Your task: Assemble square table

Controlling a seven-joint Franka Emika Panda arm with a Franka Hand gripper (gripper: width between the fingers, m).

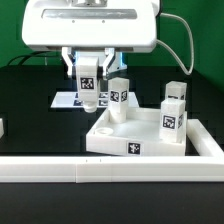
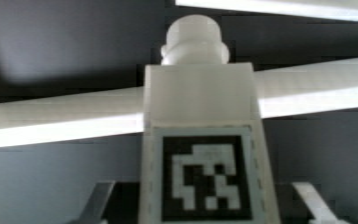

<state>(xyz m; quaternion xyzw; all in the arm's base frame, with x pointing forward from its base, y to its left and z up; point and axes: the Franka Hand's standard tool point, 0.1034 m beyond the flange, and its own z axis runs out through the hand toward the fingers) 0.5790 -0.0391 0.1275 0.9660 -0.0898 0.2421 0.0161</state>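
Exterior view: the gripper point(image 1: 88, 88) is clamped on a leg point(image 1: 88, 84) and holds it in the air to the left of the table top point(image 1: 135, 135), which sits mid-scene just behind the long white rail point(image 1: 110, 168). Two more legs stand upright on the right, one point(image 1: 174, 112) in the top's right side and one point(image 1: 120, 96) by its far edge. The flat tag sheet point(image 1: 68, 100) lies behind on the left.

Wrist view: the fingers point(image 2: 101, 205) pinch the leg point(image 2: 202, 130) low down, peg end pointing away, the long white rail crossing behind it.

My worry: if the peg isn't lined up with the socket it'll catch on the rim and tilt or slip in the grip. The socket itself is out of sight in the wrist view, so alignment is hard to judge, and the fingers are cut off at the frame edge
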